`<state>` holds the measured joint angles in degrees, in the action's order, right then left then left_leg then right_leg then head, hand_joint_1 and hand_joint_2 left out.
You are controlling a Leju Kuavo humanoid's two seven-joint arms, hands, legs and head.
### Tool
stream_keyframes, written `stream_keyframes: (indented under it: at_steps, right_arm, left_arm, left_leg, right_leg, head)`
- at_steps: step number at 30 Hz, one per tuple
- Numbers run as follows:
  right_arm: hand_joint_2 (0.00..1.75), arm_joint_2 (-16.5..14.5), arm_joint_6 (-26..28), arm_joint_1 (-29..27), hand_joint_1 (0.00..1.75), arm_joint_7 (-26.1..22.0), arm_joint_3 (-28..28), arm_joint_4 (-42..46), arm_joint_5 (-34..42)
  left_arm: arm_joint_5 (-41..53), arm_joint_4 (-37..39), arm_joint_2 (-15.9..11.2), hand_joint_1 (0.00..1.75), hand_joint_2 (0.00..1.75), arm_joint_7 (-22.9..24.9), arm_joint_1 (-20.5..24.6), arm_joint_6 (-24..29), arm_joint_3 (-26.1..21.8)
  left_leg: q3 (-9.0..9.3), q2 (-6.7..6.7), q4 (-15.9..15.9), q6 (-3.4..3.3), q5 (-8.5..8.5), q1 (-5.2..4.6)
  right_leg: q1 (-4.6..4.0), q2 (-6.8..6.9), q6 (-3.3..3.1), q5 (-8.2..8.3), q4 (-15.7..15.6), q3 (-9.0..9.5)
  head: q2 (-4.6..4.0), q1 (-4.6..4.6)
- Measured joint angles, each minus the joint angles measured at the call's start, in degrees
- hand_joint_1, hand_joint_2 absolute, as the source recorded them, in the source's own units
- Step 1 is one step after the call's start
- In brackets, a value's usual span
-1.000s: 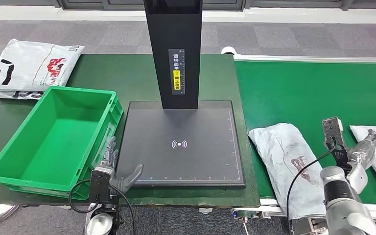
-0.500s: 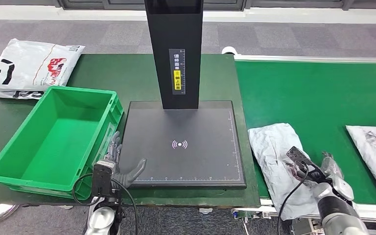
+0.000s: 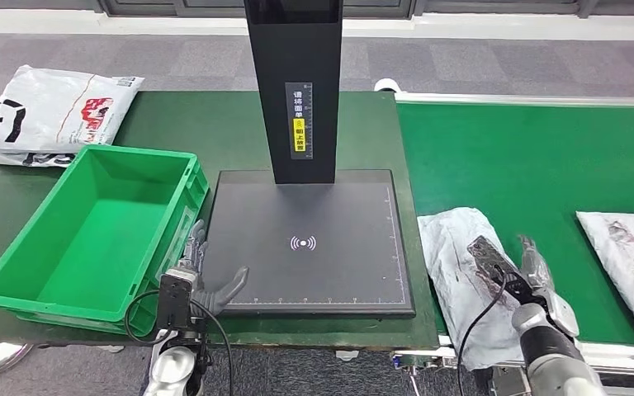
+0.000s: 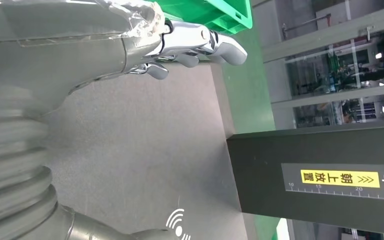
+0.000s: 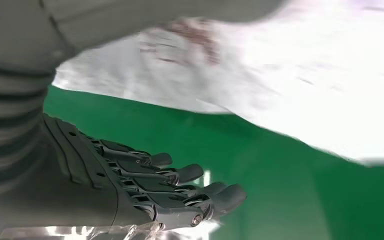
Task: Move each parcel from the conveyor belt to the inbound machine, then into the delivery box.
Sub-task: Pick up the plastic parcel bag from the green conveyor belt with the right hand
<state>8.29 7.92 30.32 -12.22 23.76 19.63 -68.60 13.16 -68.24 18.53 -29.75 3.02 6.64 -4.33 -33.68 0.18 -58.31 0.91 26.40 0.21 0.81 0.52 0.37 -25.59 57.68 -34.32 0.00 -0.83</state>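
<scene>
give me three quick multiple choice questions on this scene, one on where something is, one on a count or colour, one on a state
1. Where does the right robot hand hover?
A. over the crate
B. beside the near parcel on the conveyor belt
C. on the scanner plate

2. How many parcels lie on the belt?
A. two
B. four
C. none

3. What state is the green crate in?
A. full
B. tipped over
C. empty

Answers: 1 B, the hand sits by the near parcel's right edge, fingers open. 2 A, the near parcel and another parcel at the right edge. 3 C, only its bare green floor shows.
</scene>
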Motion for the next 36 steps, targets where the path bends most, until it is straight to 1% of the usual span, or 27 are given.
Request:
stream_keyframes:
  at_steps: [5, 7, 10, 11, 13, 17, 21, 25, 28, 30, 36]
  right_arm:
    - [0.00, -1.19, 0.63, 0.65, 0.00, -2.55, 1.65, 0.00, 2.77]
    - [0.00, -1.83, 0.12, 0.87, 0.00, -6.34, 3.44, 0.00, 7.46]
    - [0.00, -3.13, -4.71, 1.31, 0.00, -14.87, 7.41, 0.00, 16.72]
    - [0.00, -3.58, -6.21, 1.39, 0.00, -16.87, 8.64, 0.00, 18.69]
    - [0.00, -4.33, -7.58, 1.46, 0.00, -18.51, 10.50, 0.00, 20.27]
    - [0.00, -5.23, -8.11, 1.56, 0.00, -18.84, 13.07, 0.00, 20.79]
    - [0.00, -5.68, -8.97, 1.61, 0.00, -19.06, 14.35, 0.00, 21.12]
    - [0.00, -7.95, -12.09, 1.22, 0.00, -19.38, 14.91, 0.00, 22.32]
    - [0.00, -10.01, -11.70, 0.51, 0.00, -19.21, 14.97, -0.01, 22.34]
    - [0.00, -10.83, -11.65, 0.29, 0.00, -19.20, 15.00, -0.02, 22.34]
    - [0.00, -11.51, -11.60, 0.25, 0.00, -19.17, 15.04, -0.02, 22.35]
  left_arm:
    - [0.17, 0.00, 0.00, 0.00, 1.75, -0.02, -0.01, -0.04, 0.00]
    - [0.48, 0.00, 0.01, 0.00, 1.75, -0.02, -0.01, -0.04, 0.00]
    - [1.08, 0.00, 0.02, 0.00, 1.75, -0.04, 0.00, 0.05, 0.09]
    - [1.21, 0.00, 0.02, 0.00, 1.75, -0.06, 0.02, 0.11, 0.22]
    - [1.29, 0.01, 0.02, 0.00, 1.75, -0.10, 0.07, 0.19, 0.54]
    - [1.31, 0.02, 0.02, 0.00, 1.75, -0.10, 0.11, 0.21, 0.85]
    - [1.37, 0.02, 0.02, 0.00, 1.75, -0.12, 0.12, 0.20, 0.88]
    - [1.84, 0.17, 0.02, 0.00, 1.75, -0.40, 0.18, 0.28, 1.09]
    - [1.91, 0.31, 0.02, 0.00, 1.75, -0.53, 0.24, 0.38, 1.39]
    - [1.92, 0.37, 0.02, 0.00, 1.75, -0.54, 0.25, 0.40, 1.46]
    - [1.92, 0.53, 0.02, 0.00, 1.75, -0.54, 0.27, 0.40, 1.49]
  left_leg:
    - [-0.02, 0.00, 0.00, 0.00, 0.00, 0.00]
    - [-0.03, 0.00, 0.00, 0.00, 0.00, 0.00]
    - [-0.02, 0.01, 0.00, 0.00, 0.00, 0.00]
    - [-0.02, 0.01, 0.00, 0.00, 0.00, 0.00]
    - [-0.02, -0.02, 0.00, 0.00, 0.00, 0.00]
    - [-0.02, -0.01, 0.00, 0.00, 0.00, 0.00]
    - [-0.02, -0.01, 0.00, 0.00, 0.00, 0.00]
    - [0.00, 0.05, 0.00, 0.01, 0.01, 0.01]
    - [0.00, 0.07, 0.01, 0.02, 0.01, 0.01]
    - [-0.02, 0.02, 0.01, 0.02, -0.01, 0.02]
    - [-0.02, 0.06, 0.00, 0.00, -0.01, 0.00]
  right_leg:
    - [0.00, 0.00, 0.00, 0.00, 0.00, 0.00]
    - [0.01, -0.01, 0.00, 0.00, 0.00, 0.00]
    - [0.00, -0.02, 0.00, 0.00, 0.00, -0.01]
    - [0.00, -0.02, 0.00, 0.00, 0.00, -0.01]
    - [0.00, 0.00, 0.00, 0.00, 0.00, -0.01]
    - [0.00, 0.00, 0.00, 0.00, 0.00, -0.01]
    - [0.00, -0.01, 0.00, 0.00, 0.00, -0.01]
    - [-0.01, -0.07, 0.00, 0.00, 0.00, -0.03]
    - [-0.01, -0.09, 0.00, 0.00, 0.00, -0.07]
    - [-0.01, -0.04, -0.01, 0.00, 0.01, -0.08]
    - [0.01, -0.09, 0.00, 0.00, 0.01, -0.07]
  head:
    - [0.00, 0.00]
    - [0.00, 0.01]
    - [0.00, 0.01]
    - [0.00, 0.01]
    - [0.00, 0.00]
    - [0.00, 0.00]
    - [0.00, 0.00]
    - [0.00, 0.01]
    - [0.00, 0.00]
    - [0.00, 0.00]
    - [0.00, 0.00]
